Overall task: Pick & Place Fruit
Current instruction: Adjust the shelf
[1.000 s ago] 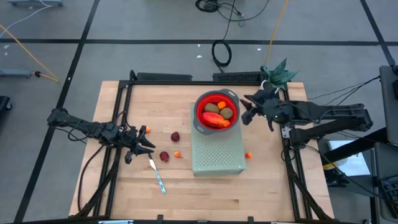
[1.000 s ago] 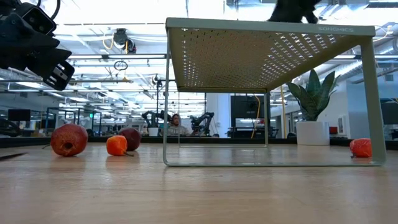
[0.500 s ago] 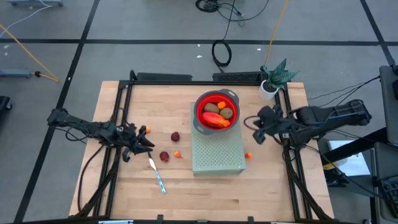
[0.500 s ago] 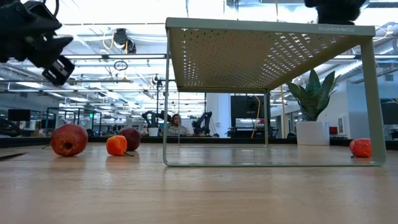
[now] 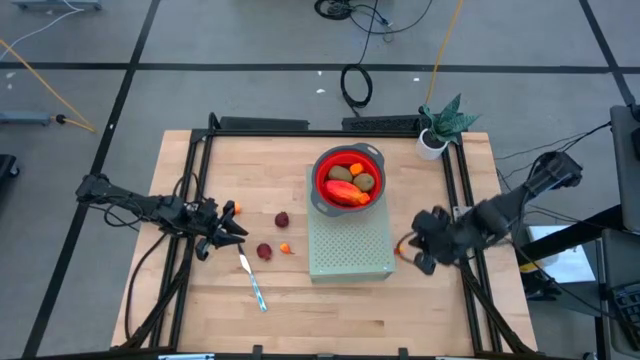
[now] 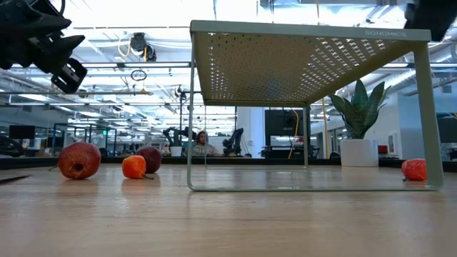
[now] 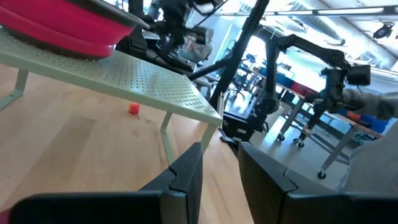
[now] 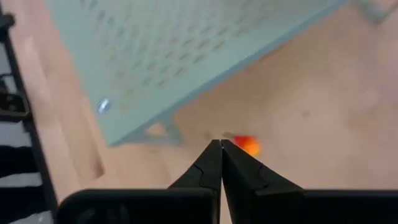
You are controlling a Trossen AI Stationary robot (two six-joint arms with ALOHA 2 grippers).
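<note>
A red bowl stands on a pale green perforated stand. It holds the elongated red-orange fruit, two brown-green ovals and an orange ball. Two dark red balls and tiny orange balls lie on the table left of the stand. Another tiny orange ball lies right of the stand. My right gripper is shut, its tips well above that ball. My left gripper is open, above the table near the left fruit.
A thin knife with a light-blue handle lies near the left gripper, toward the near edge. A small potted plant stands at the far right corner. Black frame rails run along both sides of the table.
My right gripper has swung from beside the bowl toward the table's near edge, along the right side of the stand, and come down toward the tiny orange ball lying there. No fruit has moved.
</note>
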